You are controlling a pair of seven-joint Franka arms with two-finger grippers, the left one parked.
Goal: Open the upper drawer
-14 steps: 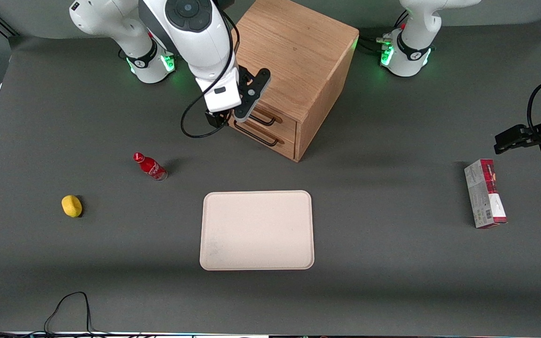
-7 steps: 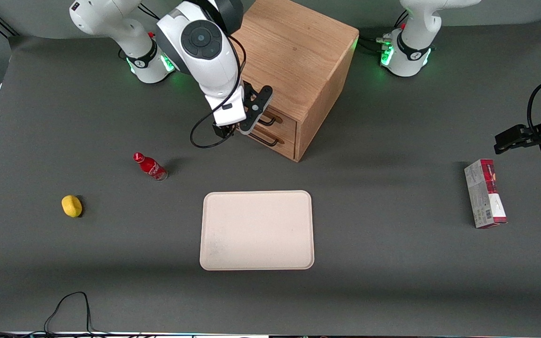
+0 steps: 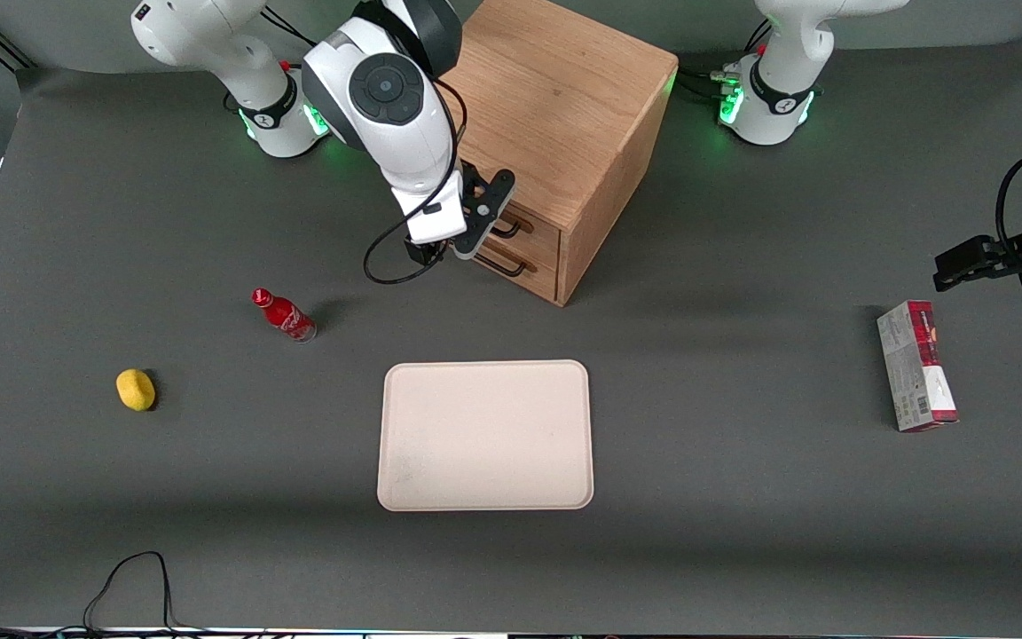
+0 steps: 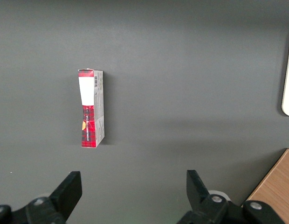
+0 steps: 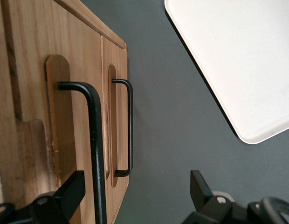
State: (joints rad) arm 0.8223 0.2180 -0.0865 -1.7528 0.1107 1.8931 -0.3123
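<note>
The wooden cabinet [image 3: 564, 98] stands at the back middle of the table. Its upper drawer [image 3: 539, 232] is shut, and its black wire handle [image 3: 512, 228] is partly covered by my arm. My right gripper [image 3: 475, 238] is open in front of the drawer fronts. In the right wrist view the upper drawer's handle [image 5: 95, 144] runs between the open fingers [image 5: 70, 193], close to one of them and untouched; the gripper [image 5: 136, 189] straddles it. The bottom drawer's handle [image 5: 129, 126] lies lower down and is also shut flush.
A cream tray [image 3: 484, 435] lies nearer the front camera than the cabinet and shows in the right wrist view [image 5: 237, 60]. A red bottle [image 3: 283, 314] and a yellow lump [image 3: 135, 390] lie toward the working arm's end. A red-grey box [image 3: 915, 366] lies toward the parked arm's end.
My right arm has lowered, bringing the open gripper from just above the drawer fronts down over the upper handle. Both drawers stay shut.
</note>
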